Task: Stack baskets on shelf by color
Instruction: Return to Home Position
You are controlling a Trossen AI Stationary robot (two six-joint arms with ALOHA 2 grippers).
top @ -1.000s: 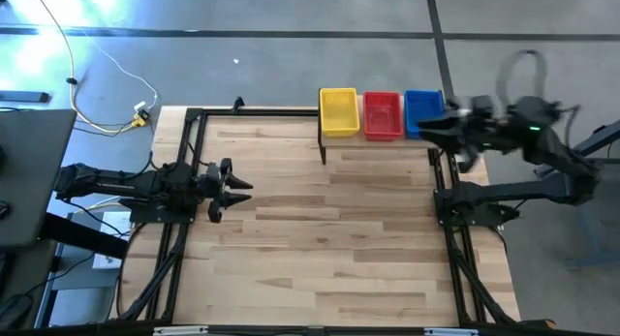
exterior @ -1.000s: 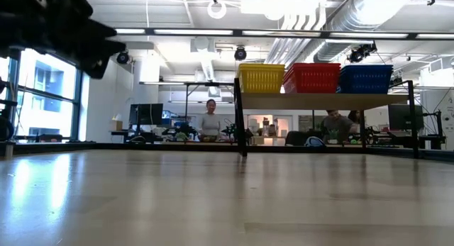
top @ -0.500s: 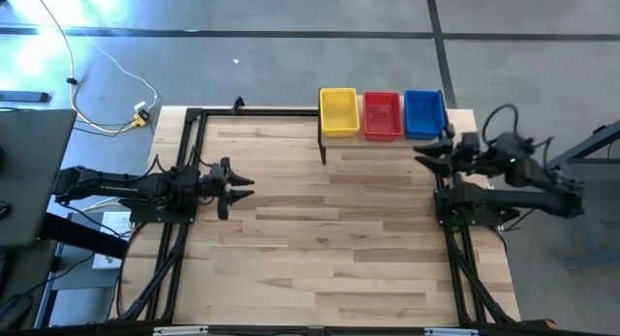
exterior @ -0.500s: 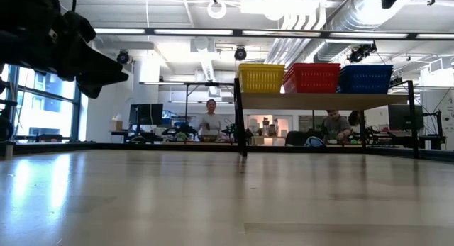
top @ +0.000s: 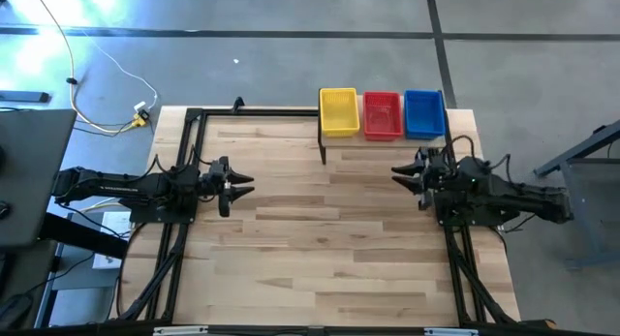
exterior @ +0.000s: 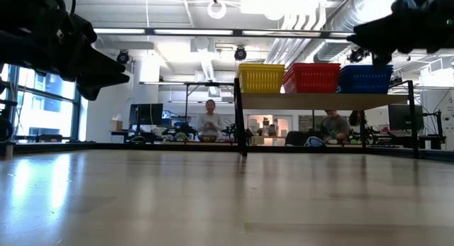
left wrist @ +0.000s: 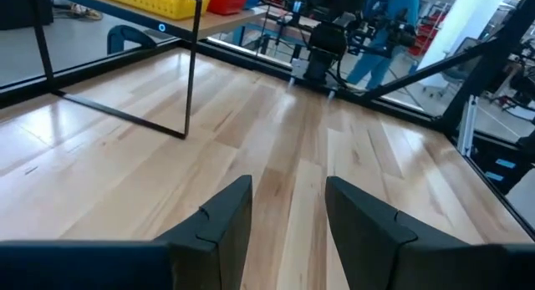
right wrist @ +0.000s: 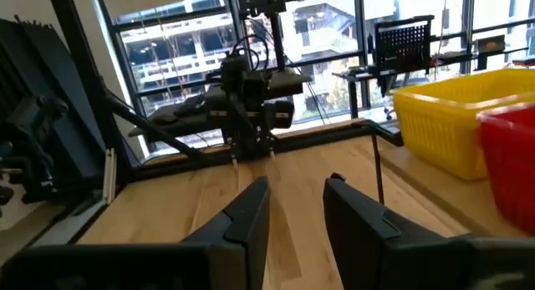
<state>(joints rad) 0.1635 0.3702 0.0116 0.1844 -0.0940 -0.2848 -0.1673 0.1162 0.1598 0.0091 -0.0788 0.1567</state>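
Looking done: seeing yellow stack, red stack, blue stack on shelf at 12–1 o'clock. Seeing left gripper hovering at 9, right gripper at 3, jaws parted, gripping nothing. Judging only arm parking remaining.

From overhead, the yellow baskets, red baskets and blue baskets each show only the top one — can't count what's underneath. Ahead of the right pincer the red stack gets chopped by the frame edge. Low down, the left arm and right arm are just dark blurs — clipped too.
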